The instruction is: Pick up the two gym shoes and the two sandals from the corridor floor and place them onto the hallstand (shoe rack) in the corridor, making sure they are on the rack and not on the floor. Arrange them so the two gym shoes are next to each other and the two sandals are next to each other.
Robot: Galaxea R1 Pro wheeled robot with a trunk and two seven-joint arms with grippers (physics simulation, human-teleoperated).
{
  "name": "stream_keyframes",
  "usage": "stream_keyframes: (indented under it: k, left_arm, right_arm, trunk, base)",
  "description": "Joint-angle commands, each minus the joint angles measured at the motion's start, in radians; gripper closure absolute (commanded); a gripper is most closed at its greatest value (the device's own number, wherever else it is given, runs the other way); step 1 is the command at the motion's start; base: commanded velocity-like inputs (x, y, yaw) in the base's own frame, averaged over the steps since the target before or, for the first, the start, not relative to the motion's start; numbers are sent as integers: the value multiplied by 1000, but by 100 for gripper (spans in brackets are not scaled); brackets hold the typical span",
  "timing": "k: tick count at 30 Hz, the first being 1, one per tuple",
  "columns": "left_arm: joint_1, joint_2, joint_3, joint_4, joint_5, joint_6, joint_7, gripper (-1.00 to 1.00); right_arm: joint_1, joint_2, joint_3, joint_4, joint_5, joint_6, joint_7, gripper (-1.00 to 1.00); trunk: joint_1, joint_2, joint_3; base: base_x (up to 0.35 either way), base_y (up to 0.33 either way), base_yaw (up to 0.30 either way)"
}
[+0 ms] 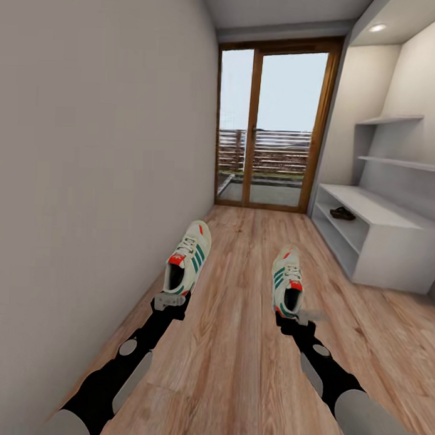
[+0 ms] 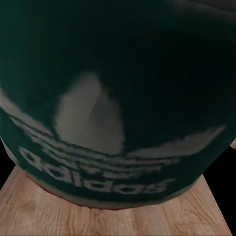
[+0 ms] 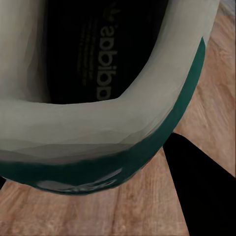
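Each hand point(image 1: 170, 302) point(image 1: 292, 318) apparently grips a gym shoe point(image 1: 188, 257) point(image 1: 287, 279); hallstand point(image 1: 392, 239) right.

Bright daylight through the glass door point(image 1: 271, 122) — wide-angle stretch at edges; wrist views blurred, dark.

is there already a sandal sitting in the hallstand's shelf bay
Yes, in the head view a dark brown sandal lies inside the upper open bay of the white hallstand.
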Motion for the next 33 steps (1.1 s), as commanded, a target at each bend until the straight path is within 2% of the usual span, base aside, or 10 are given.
stream_keyframes:
  k: [1,3,6,11,16,23,33]
  left_arm:
    - [-1,1,-3,1,11,-3,-3,100]
    - [-1,0,-3,2,12,-3,-3,100]
    - [-1,0,-3,2,12,-3,-3,100]
    - [-1,0,-3,1,10,-3,-3,100]
    - [-1,0,-3,0,11,-3,-3,100]
    - [-1,0,-3,1,12,-3,-3,100]
    - [-1,0,-5,2,12,-3,-3,100]
  right_arm:
    - [-1,-1,7,-3,-8,103,-2,100]
    - [-1,0,7,-11,-7,251,2,100]
    - [-1,-1,8,-46,-7,281,6,100]
    - [-1,0,8,-137,-13,288,7,100]
    - [-1,0,8,-143,-13,284,5,100]
    - [-1,1,8,-142,-9,238,1,100]
    - [-1,-1,10,-145,-10,236,8,100]
  trunk:
    - [0,0,-1]
    - [0,0,-1]
    - [0,0,-1]
    - [0,0,-1]
    - [0,0,-1]
    - [0,0,-1]
    - [0,0,-1]
  base:
    - [347,-74,0]
    - [347,-74,0]
    - [347,-74,0]
    - [347,-74,0]
    - [347,-74,0]
    - [347,-64,0]
    - [347,-1,-8]
